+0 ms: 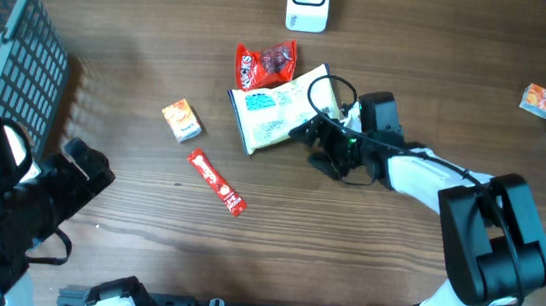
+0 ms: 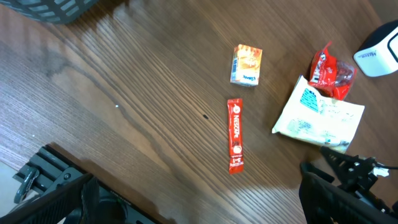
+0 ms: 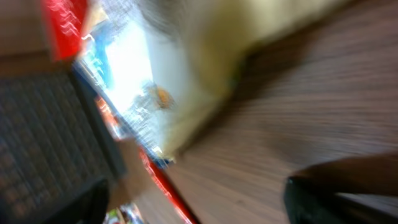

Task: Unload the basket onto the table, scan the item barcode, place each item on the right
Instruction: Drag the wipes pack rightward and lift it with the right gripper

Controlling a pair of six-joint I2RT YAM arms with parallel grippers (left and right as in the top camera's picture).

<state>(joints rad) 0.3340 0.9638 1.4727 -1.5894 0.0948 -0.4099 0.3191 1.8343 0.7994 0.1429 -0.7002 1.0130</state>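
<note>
The item nearest my right gripper (image 1: 322,141) is a white packet with a blue label (image 1: 275,108), lying flat on the wooden table. That gripper is open at the packet's right edge, with nothing between its fingers. The right wrist view is blurred: the packet (image 3: 186,62) fills the top and the right gripper (image 3: 205,202) stands wide over bare wood. No barcode can be made out. A white scanner (image 1: 308,3) stands at the table's far edge. My left gripper (image 2: 199,205) is open and empty at the near left, away from the items.
A red candy bag (image 1: 266,65) touches the packet's far side. A small orange box (image 1: 182,119) and a red stick sachet (image 1: 217,182) lie to its left. A grey basket (image 1: 13,38) stands far left. Two small boxes (image 1: 540,100) lie far right.
</note>
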